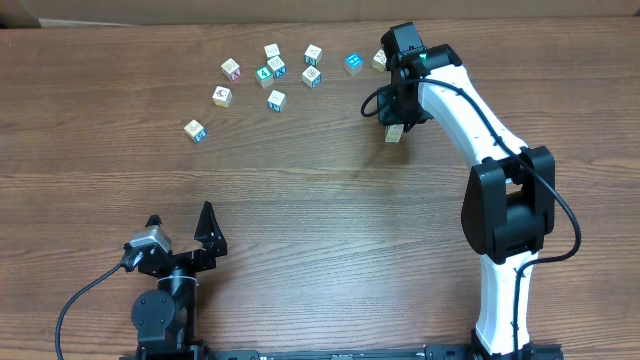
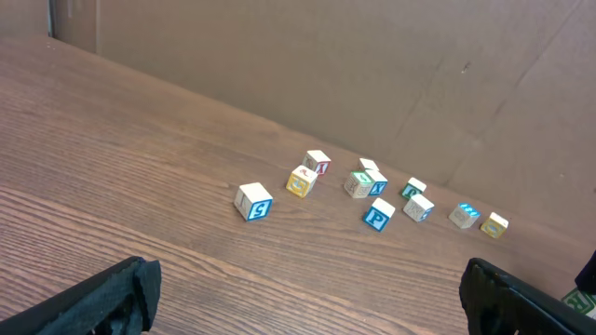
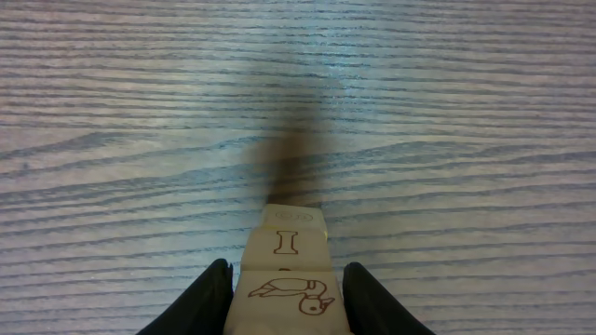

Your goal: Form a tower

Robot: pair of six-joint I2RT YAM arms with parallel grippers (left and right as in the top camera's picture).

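Note:
The tower (image 3: 287, 244) is a narrow stack of pale wooden cubes. In the right wrist view I look down it: a cube with a brown letter I sits under a top cube with a brown animal drawing (image 3: 284, 296). My right gripper (image 3: 287, 302) is shut on that top cube, one black finger against each side. In the overhead view the tower (image 1: 395, 135) pokes out just below the right gripper (image 1: 398, 118) at the back right. My left gripper (image 1: 180, 217) rests near the front left, open and empty, its fingers (image 2: 121, 290) far apart.
Several loose cubes with coloured faces (image 1: 275, 72) lie scattered along the back of the table, left of the tower, also visible as a row of cubes (image 2: 372, 191) in the left wrist view. A brown cardboard wall (image 2: 372, 74) stands behind them.

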